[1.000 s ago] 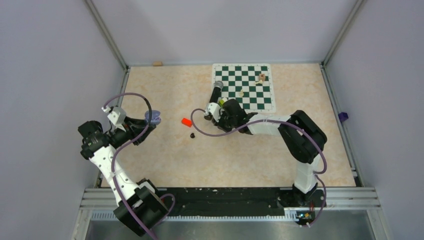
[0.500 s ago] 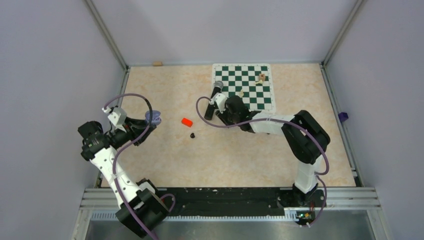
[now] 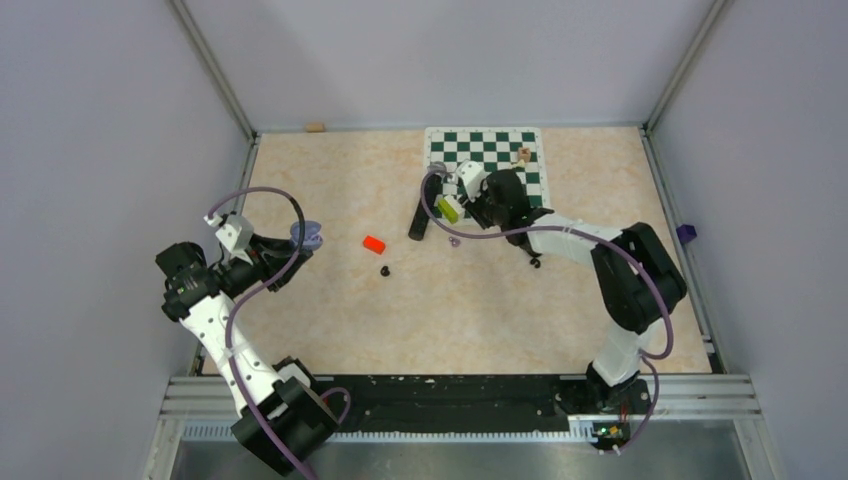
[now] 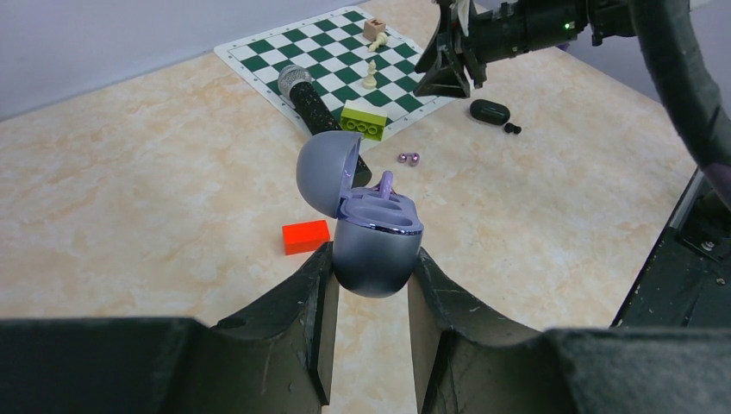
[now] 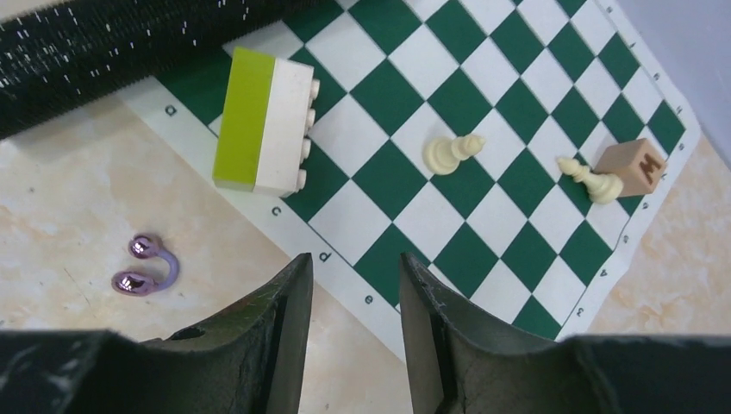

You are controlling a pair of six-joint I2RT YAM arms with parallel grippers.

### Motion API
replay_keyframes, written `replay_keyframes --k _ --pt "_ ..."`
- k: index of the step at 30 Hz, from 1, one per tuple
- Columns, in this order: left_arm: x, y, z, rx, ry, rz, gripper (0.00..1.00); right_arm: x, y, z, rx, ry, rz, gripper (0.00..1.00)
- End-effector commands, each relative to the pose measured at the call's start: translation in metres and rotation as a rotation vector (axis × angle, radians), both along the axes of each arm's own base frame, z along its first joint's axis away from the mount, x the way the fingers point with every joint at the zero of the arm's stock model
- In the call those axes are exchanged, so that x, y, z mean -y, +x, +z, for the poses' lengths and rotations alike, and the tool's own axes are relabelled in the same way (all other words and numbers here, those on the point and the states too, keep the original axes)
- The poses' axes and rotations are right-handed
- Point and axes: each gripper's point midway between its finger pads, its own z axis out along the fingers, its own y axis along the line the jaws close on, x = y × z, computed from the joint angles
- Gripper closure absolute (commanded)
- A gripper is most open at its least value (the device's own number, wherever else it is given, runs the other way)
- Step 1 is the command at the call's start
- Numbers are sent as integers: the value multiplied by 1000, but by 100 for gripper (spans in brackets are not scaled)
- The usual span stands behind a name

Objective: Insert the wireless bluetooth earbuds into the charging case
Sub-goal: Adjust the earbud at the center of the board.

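Between the fingers of the left gripper a rounded grey-purple charging case was clamped upright, its lid hinged back and open. A small purple piece stood up at the far edge of the case's tray; whether it sat in a socket could not be told. Just beyond the case a red block lay on the table. Farther out a microphone rested with its head on the corner of a chessboard, and a green brick lay just beside its handle. A purple earbud lay on the table near the brick, off the board.

The right gripper hovered over the near edge of the chessboard. Its jaws were parted by a narrow gap and nothing was between them. Seen from its wrist, the purple earbud lay to its left on the table, apart from the fingers. Two pale chess pieces and a wooden cube sat farther out on the squares.

From above, a black bud lay near the red block, between the two arms. A second black bud lay under the right arm, with a larger black oval object just beside it. Both were well apart from the case.
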Motion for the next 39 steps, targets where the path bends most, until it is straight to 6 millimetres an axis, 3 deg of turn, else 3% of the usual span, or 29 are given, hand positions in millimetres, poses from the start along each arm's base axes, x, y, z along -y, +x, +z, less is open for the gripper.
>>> replay_keyframes --k 1,7,20,39 --pt "12 -8 29 110 -78 -68 100 8 1 -31 -18 -111 -12 59" --pt "12 -8 30 112 -77 -69 100 4 -8 -54 -91 -118 24 60" --pt "12 -8 29 110 -78 -68 100 -19 -25 -75 -145 -202 130 63" --pt "12 -8 28 111 -77 -66 100 -57 -66 -77 -221 -193 301 65"
